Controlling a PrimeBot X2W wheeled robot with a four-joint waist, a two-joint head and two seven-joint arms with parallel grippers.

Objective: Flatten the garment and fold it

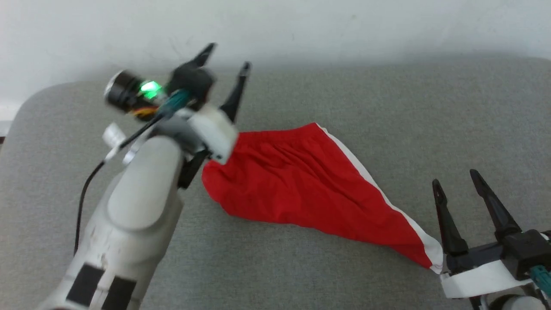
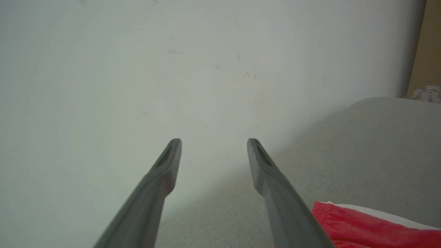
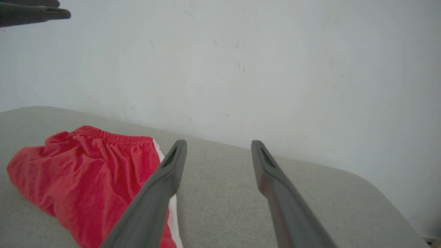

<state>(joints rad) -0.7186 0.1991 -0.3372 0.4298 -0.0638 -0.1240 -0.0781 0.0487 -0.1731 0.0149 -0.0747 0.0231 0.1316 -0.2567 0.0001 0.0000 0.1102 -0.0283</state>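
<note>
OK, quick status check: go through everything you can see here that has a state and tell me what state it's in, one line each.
garment: lying loose on the grey surface, bunched into a wrinkled wedge, not flattened, not folded.
left gripper: open, empty, pointing toward the wall past the garment's end.
right gripper: open, empty, beside the garment's white-banded corner.

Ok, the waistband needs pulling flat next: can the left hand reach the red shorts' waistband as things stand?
Probably yes: the open left hand hovers well above the waistband, nothing lying between them.
</note>
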